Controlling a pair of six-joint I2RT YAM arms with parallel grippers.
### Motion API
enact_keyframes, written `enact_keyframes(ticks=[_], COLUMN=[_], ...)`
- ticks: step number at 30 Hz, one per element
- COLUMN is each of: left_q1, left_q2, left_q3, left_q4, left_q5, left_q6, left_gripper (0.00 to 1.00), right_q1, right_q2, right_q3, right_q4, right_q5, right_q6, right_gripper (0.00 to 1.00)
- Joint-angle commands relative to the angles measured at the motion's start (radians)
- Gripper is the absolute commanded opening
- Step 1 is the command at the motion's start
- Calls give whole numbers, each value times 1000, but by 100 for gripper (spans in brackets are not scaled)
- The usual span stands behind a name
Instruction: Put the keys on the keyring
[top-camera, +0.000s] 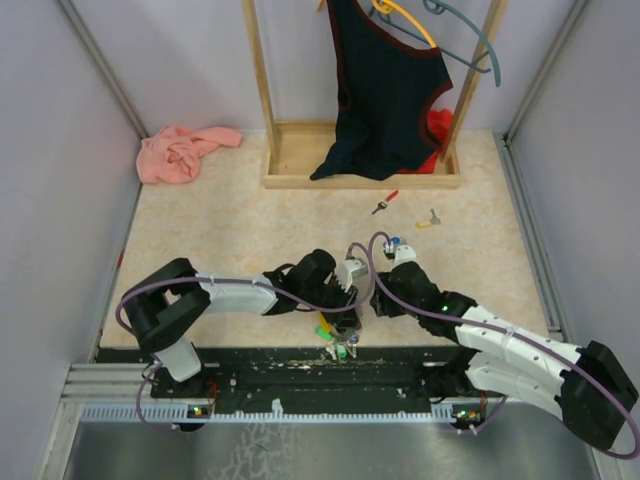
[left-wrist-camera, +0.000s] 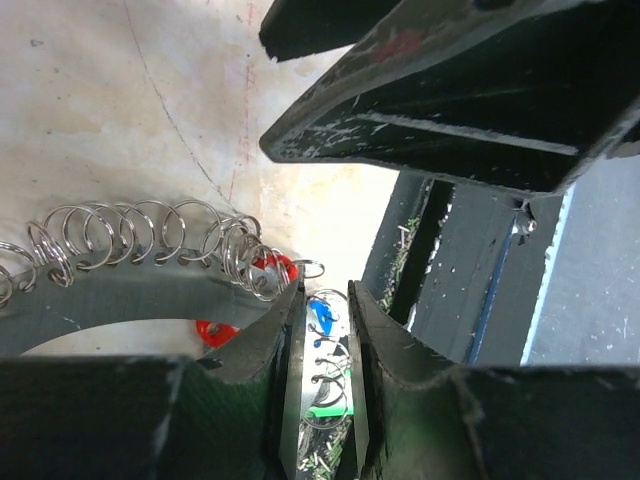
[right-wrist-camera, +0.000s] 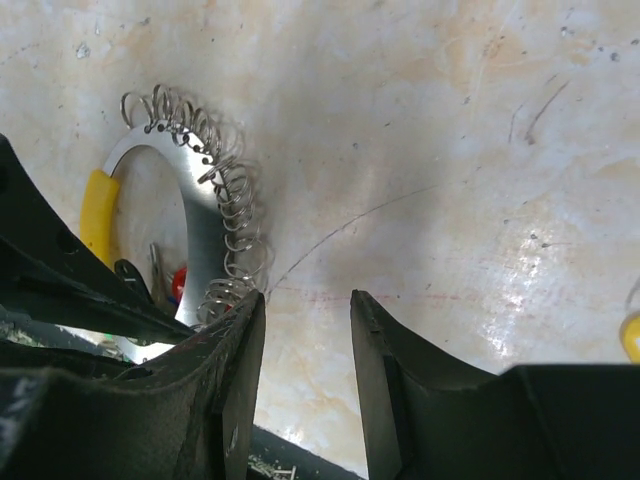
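Note:
The keyring (left-wrist-camera: 120, 300) is a flat grey metal loop strung with small wire rings, with a yellow section (right-wrist-camera: 97, 215). It hangs at the table's front edge (top-camera: 336, 340) with green and yellow tags. My left gripper (left-wrist-camera: 325, 335) is shut on it, with rings and blue and green tags in the narrow gap between the jaws. My right gripper (right-wrist-camera: 305, 330) is open and empty just above the table, right beside the keyring. A red-headed key (top-camera: 385, 203) and a yellow-headed key (top-camera: 428, 220) lie on the table farther back. A small blue item (top-camera: 394, 242) sits by my right wrist.
A wooden clothes rack (top-camera: 300, 165) with a dark top (top-camera: 385, 90) and hangers stands at the back. A pink cloth (top-camera: 180, 152) lies at the back left. The black base rail (top-camera: 300, 375) runs along the near edge. Walls close in both sides.

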Motion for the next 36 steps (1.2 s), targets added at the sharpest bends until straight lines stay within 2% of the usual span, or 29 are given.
enact_keyframes(ticks=[1,7,15,36], left_q1=[-8,-8,-8,-7], left_q2=[32,42,-27,-71], left_q3=[29,52,40,82], left_q4=[-42,-81,-119,-207], left_q5=[-24,-66,-145,-228], left_q6=[4,3,10,35], left_gripper=[29,31,33,35], right_q1=[-9,-9,-9,-9], right_q2=[-28,-26,-20,-30], right_q3=[2,-1,-5,-17], right_q4=[53,78,101,123], right_q5=[53,31,9,-27], right_q6=[17,0,-15,-30], right_gripper=[40,40,40,40])
